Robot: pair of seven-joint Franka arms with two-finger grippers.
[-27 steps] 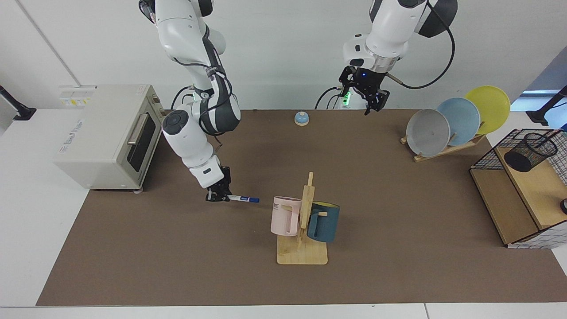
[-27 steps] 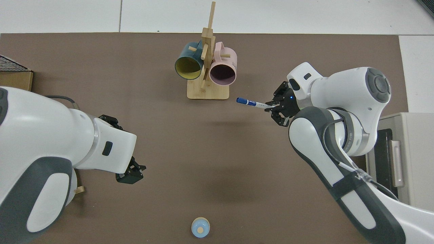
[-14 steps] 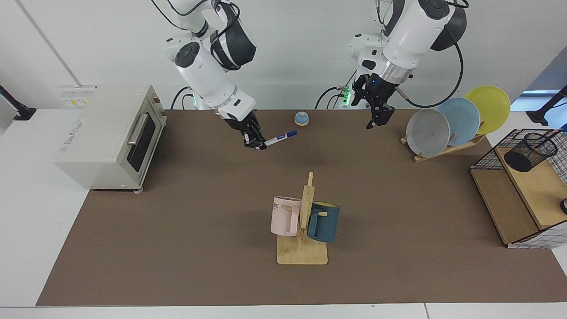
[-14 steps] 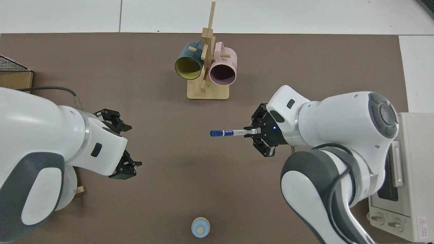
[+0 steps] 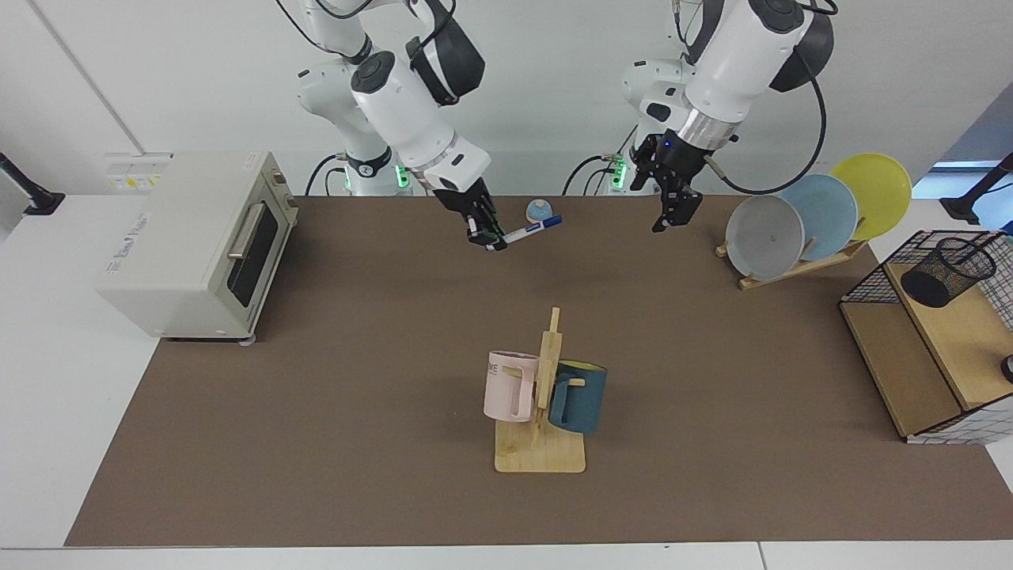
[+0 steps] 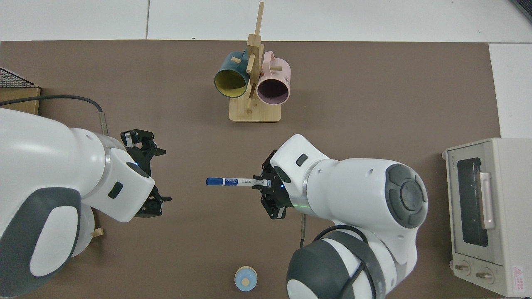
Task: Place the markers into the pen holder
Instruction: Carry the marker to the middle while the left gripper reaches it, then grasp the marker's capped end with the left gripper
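Note:
My right gripper (image 5: 488, 236) hangs above the back middle of the mat, shut on the white end of the marker (image 5: 532, 230). The marker lies nearly level in the air, its blue cap pointing toward my left gripper (image 5: 663, 222). From above, the marker (image 6: 232, 181) sticks out of the right gripper (image 6: 266, 185) toward the left gripper (image 6: 166, 175), which stands open and empty a short gap away. The pen holder (image 5: 947, 271), a black mesh cup, sits tilted on the wooden shelf at the far right of the facing view.
A mug rack (image 5: 542, 443) with a pink and a teal mug stands mid-mat. A blue bell (image 5: 539, 210) sits just behind the marker. A plate rack (image 5: 815, 218), a wire-and-wood shelf basket (image 5: 910, 372) and a toaster oven (image 5: 198, 237) line the sides.
The right gripper has lifted the marker higher and carried it back and across toward the left gripper. The left gripper has shifted slightly and turned toward it.

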